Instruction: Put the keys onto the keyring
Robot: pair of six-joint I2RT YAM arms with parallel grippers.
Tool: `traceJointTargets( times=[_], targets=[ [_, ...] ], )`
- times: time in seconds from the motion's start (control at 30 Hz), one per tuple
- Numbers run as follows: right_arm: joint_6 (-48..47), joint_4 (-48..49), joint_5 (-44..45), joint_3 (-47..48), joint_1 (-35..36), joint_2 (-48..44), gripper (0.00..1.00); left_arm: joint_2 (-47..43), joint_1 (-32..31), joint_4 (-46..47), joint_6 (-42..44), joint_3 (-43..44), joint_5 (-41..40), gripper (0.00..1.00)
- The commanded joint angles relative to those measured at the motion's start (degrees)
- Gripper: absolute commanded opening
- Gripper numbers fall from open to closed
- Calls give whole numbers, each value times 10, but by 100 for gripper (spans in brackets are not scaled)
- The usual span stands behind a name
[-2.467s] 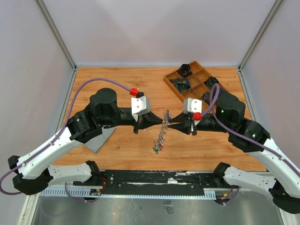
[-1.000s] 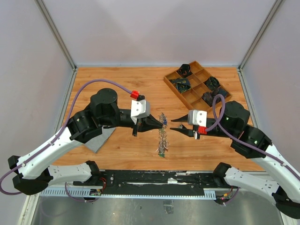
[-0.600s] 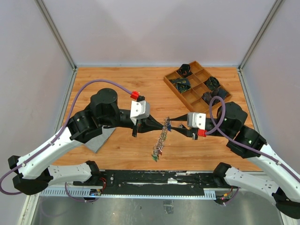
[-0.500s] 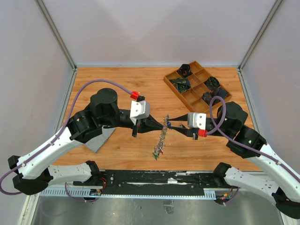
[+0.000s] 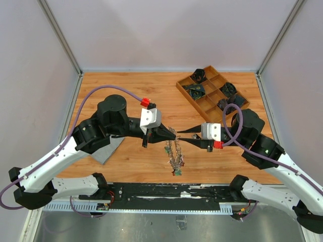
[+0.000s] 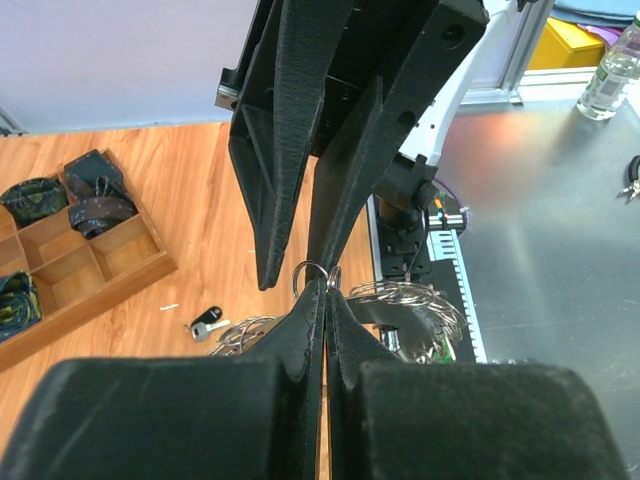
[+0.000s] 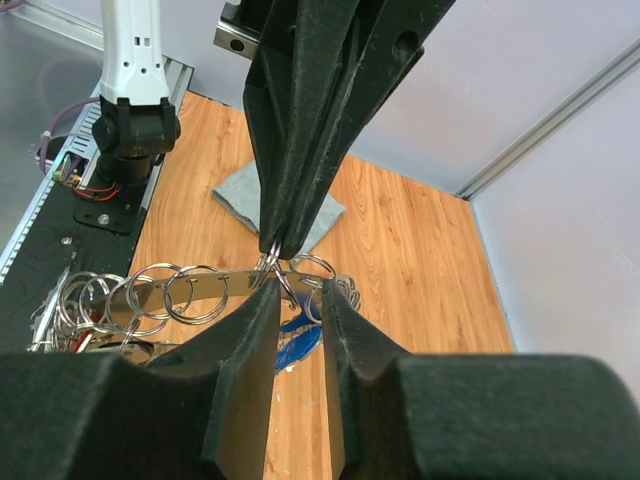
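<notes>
The keyring (image 5: 175, 155), a silver band crowded with small split rings and keys, hangs over the middle of the table. My left gripper (image 5: 173, 135) is shut on one small split ring (image 6: 312, 272) at its top. The right gripper (image 5: 179, 136) faces it tip to tip. Its fingers stand a little apart on either side of the rings just under the left fingertips (image 7: 272, 235), with a blue-tagged key (image 7: 298, 338) dangling behind the gap. The keyring band (image 7: 200, 283) runs off to the left in the right wrist view. A loose black-tagged key (image 6: 207, 322) lies on the table.
A wooden compartment tray (image 5: 206, 104) holding dark items sits at the back right. A grey cloth (image 5: 107, 150) lies under my left arm. The metal rail of the arm bases (image 5: 166, 191) runs along the near edge.
The right gripper has moved left to the left gripper's tip, and its jaws have widened slightly. The hanging keyring has swung and turned below the left fingertips.
</notes>
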Motion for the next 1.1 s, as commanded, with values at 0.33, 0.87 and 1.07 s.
traceJointTargets(
  times=[0.33, 0.87, 1.07],
  targets=[
    [15, -5, -36, 25, 16, 11, 0, -10, -2, 35, 6, 21, -6, 1],
    [67, -86, 68, 102, 16, 31, 0, -52, -3, 71, -19, -3, -21, 38],
    [70, -65, 72, 96, 16, 27, 0, -55, -3, 88, -33, -23, -73, 40]
  ],
)
